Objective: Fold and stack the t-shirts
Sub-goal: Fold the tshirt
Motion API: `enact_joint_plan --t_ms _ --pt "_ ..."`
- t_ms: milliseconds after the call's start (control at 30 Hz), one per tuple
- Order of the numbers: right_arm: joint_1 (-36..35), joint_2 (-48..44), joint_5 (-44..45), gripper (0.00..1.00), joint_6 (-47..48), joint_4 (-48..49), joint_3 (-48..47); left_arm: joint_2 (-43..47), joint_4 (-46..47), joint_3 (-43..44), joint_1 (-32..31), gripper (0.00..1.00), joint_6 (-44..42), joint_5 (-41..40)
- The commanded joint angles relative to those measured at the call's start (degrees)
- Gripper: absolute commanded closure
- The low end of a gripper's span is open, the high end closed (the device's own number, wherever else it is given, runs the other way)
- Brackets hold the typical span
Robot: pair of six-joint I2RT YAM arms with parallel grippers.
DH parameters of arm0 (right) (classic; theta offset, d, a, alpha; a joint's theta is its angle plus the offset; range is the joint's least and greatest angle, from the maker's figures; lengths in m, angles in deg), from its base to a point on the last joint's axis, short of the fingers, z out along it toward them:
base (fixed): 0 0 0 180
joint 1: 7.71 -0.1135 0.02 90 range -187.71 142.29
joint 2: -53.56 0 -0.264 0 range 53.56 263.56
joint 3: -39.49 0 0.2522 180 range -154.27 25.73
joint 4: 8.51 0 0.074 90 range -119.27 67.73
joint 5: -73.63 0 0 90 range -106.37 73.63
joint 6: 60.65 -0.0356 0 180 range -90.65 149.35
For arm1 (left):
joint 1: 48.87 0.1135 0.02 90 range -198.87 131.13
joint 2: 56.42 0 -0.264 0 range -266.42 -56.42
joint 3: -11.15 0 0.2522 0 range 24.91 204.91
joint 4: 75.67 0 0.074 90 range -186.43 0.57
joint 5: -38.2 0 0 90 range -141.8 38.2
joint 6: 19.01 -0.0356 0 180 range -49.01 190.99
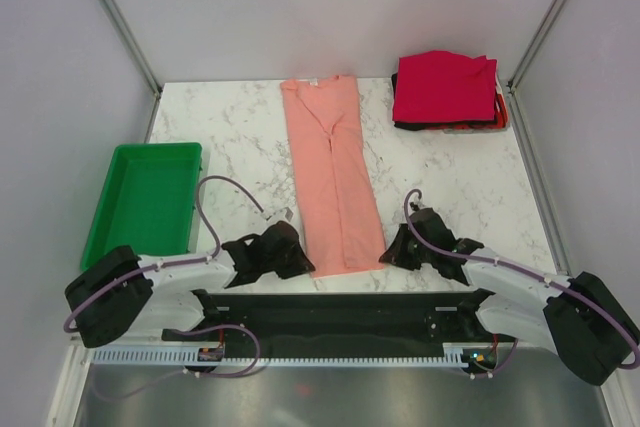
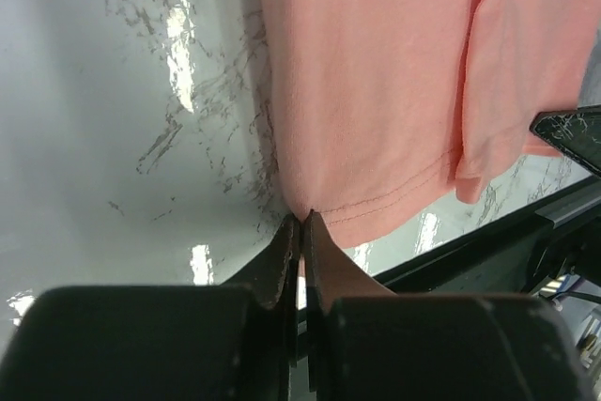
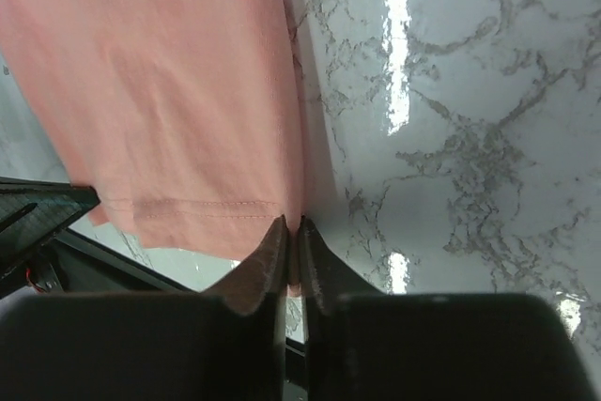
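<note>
Clamping my left gripper (image 2: 300, 218) and right gripper (image 3: 292, 224) on the salmon-pink t-shirt (image 1: 332, 177) hem, flat on the glossy marble table (image 1: 450, 182) between pale walls (image 1: 60, 47).

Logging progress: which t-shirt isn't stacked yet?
The salmon-pink t-shirt, a long strip mid-table, its near corners pinched by the left gripper and right gripper; the others are folded in the far-right pile.

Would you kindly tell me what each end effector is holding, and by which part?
Both hold the salmon-pink t-shirt: the left end effector pinches its near-left hem corner, the right end effector its near-right.
</note>
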Motion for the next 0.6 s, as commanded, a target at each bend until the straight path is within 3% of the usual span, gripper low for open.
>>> enact_joint_plan --t_ms 0,67,200,433,567 --pt "-0.3 0.4 1.0 0.92 0.2 -3.7 2.0 -1.9 -1.9 0.6 -0.7 0.98 0.0 -2.8" --pt "-0.6 -0.7 0.8 1.00 -0.1 -5.1 1.7 0.4 -4.1 0.7 -1.5 0.98 1.0 -3.1" --pt "-3.2 -4.8 2.9 1.00 -3.3 -9.9 1.3 7.7 -15.3 3.3 -7.3 0.98 6.1 -10.3" --pt "-17.9 -14.1 13.0 1.00 -14.7 -23.0 -4.0 10.5 -32.8 11.9 -20.7 0.98 16.4 -17.9" --pt "-19.2 -17.5 17.1 1.00 -14.4 -29.7 -12.2 12.0 -37.8 17.7 -21.3 0.98 15.0 -20.8"
